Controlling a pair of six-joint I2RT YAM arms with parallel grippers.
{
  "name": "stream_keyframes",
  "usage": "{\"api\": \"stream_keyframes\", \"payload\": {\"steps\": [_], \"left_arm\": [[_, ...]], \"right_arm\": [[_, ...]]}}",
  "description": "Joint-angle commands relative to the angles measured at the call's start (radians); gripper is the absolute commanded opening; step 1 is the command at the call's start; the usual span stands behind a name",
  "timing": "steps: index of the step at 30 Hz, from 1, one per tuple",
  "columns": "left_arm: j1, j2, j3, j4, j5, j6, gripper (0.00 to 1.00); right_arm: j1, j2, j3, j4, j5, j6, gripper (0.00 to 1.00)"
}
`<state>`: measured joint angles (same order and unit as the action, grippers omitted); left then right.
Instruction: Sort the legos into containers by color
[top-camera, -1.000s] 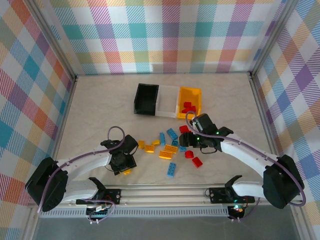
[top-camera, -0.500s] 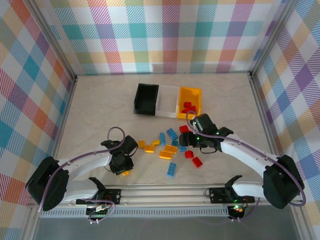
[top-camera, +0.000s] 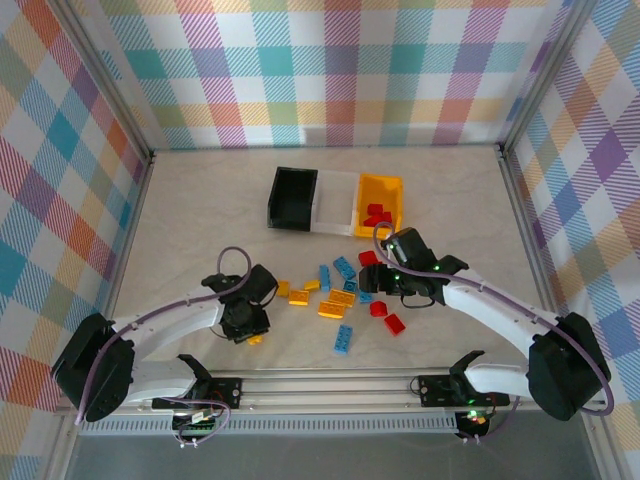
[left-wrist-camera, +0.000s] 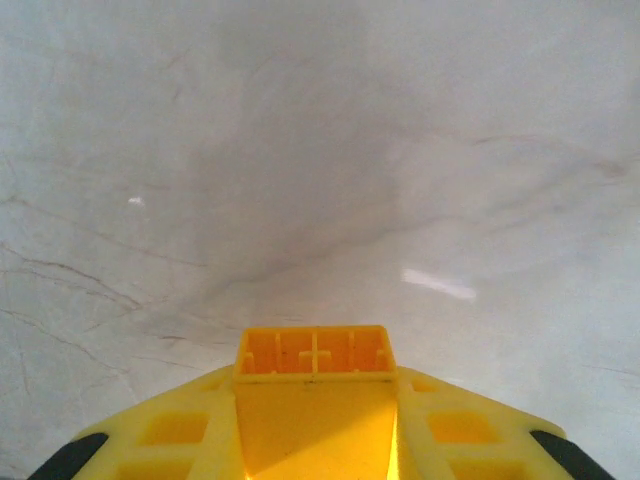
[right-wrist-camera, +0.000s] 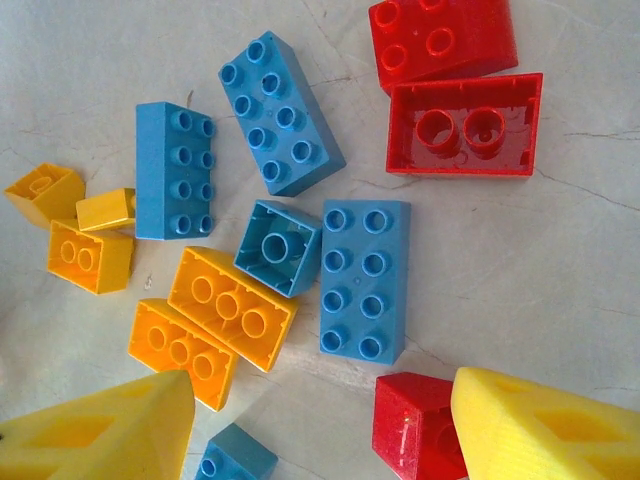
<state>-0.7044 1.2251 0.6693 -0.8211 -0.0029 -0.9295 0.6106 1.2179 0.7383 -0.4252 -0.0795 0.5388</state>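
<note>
Red brick (right-wrist-camera: 465, 125), blue brick (right-wrist-camera: 363, 278), orange brick (left-wrist-camera: 315, 360) — black bin (top-camera: 295, 195), white bin (top-camera: 337, 205), orange bin (top-camera: 381, 187); table (top-camera: 200, 220) veined grey; walls (top-camera: 340, 70) pastel plaid (fingers (right-wrist-camera: 540, 430) yellow).

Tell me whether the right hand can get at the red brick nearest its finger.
Probably yes: the right hand is open, and the red brick lies uncovered between its fingers, though one finger overlaps its edge in the wrist view.

The containers (top-camera: 336, 206) stand in a row on the worktop (top-camera: 200, 220), toward its far edge. Some legos (top-camera: 377, 213) lie in the rightmost one; the rest lie scattered before the row, nearer the near edge.
</note>
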Motion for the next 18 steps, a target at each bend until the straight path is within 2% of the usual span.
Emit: {"api": "stream_keyframes", "payload": {"steps": [1,8,13,18], "left_arm": [[0.019,0.035,0.143,-0.05,-0.052,0.089,0.31],[0.134,0.296,0.592,-0.057,-0.11,0.295,0.31],[0.209,0.603,1.013,-0.093,-0.146,0.444,0.32],[0.256,0.848,1.28,-0.137,-0.188,0.511,0.32]], "right_arm": [[0.009,-0.01,-0.009,0.021,0.001,0.003,0.7],[0.009,-0.017,0.006,0.0,0.004,-0.012,0.69],[0.01,-0.02,0.027,-0.03,0.002,-0.028,0.7],[0.011,-0.037,0.047,-0.056,-0.004,-0.036,0.7]]}}
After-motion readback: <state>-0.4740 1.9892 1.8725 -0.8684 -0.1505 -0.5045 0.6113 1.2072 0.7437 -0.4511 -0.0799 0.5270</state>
